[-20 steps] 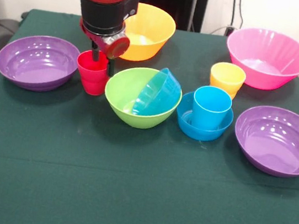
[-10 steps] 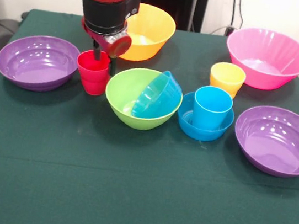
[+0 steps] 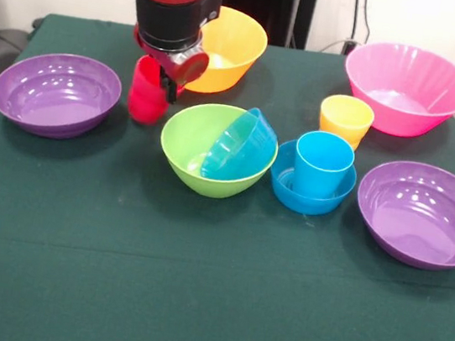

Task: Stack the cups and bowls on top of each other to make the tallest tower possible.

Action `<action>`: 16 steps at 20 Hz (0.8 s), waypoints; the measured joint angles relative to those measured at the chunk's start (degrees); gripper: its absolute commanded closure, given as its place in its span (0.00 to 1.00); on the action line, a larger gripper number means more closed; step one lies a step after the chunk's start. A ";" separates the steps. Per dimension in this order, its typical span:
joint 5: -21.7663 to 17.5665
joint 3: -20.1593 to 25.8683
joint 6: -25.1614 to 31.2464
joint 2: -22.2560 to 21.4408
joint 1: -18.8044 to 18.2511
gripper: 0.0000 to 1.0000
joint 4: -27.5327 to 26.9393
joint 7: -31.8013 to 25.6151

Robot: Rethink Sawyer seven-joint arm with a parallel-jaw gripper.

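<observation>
Front view shows a dark green cloth (image 3: 194, 285) over the table, a bit wrinkled; white wall behind, cables at the top right, dark gear at both side edges. Everything on it is glossy plastic; pink bowl (image 3: 408, 90) is faintly ribbed, orange bowl (image 3: 228, 48) is deep and smooth, two purple bowls (image 3: 56, 94) (image 3: 425, 213) are wide and shallow. Green bowl (image 3: 214, 147) holds a small blue bowl (image 3: 236, 142) tipped on its edge; another blue bowl (image 3: 310, 186) has the blue cup (image 3: 323, 163) standing upright in it; yellow cup (image 3: 346, 119) sits just behind. Red cup (image 3: 148, 91) is tilted and blurred, pinched at its rim by the gripper (image 3: 159, 80); the red-black arm hides the fingers mostly and part of the orange bowl. No tower yet.
</observation>
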 measured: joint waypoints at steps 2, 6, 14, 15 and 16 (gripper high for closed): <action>-0.43 0.00 0.01 -0.08 0.07 1.00 0.28 0.00; -0.97 0.00 0.00 -0.10 0.05 1.00 0.39 0.00; -0.96 0.06 0.00 -0.11 -0.22 1.00 0.40 0.00; -0.97 0.07 0.00 -0.14 -0.28 1.00 0.40 0.00; -0.97 0.07 0.02 -0.17 -0.35 1.00 0.39 0.00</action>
